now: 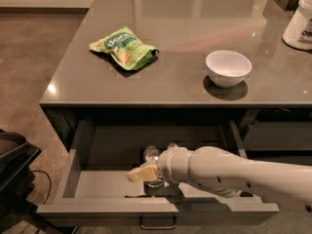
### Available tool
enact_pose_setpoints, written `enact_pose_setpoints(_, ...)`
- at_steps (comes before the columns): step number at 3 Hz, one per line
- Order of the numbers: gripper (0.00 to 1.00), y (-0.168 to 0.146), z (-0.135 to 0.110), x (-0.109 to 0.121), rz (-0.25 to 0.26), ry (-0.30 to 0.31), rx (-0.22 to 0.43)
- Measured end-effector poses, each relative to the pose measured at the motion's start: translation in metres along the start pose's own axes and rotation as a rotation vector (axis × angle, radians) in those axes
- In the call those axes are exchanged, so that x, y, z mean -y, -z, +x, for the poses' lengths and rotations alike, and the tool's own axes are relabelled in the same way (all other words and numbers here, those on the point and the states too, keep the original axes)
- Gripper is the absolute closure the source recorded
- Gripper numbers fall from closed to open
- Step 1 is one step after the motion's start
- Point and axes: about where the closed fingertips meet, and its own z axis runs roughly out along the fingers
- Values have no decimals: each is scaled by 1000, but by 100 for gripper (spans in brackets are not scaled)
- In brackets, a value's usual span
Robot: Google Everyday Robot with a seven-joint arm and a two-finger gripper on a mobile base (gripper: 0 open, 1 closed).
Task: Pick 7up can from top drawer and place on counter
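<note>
The top drawer (100,185) is pulled open under the counter (170,84). The 7up can (150,154) stands in the middle of the drawer; its shiny top shows and its body is mostly hidden. My gripper (144,173), with its tan tip, is down inside the drawer right at the can, in front of it. My white arm (229,172) reaches in from the right over the drawer's front.
On the counter lie a green crinkled snack bag (124,48), a white bowl (228,68) and a white container (300,21) at the far right. The drawer's bar handle (157,225) is at the bottom. A dark object (12,160) stands on the floor to the left.
</note>
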Motion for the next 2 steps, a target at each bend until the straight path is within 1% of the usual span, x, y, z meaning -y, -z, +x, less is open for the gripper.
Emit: enact_pose_setpoints(2, 0, -28, 14, 5, 55, 5, -9)
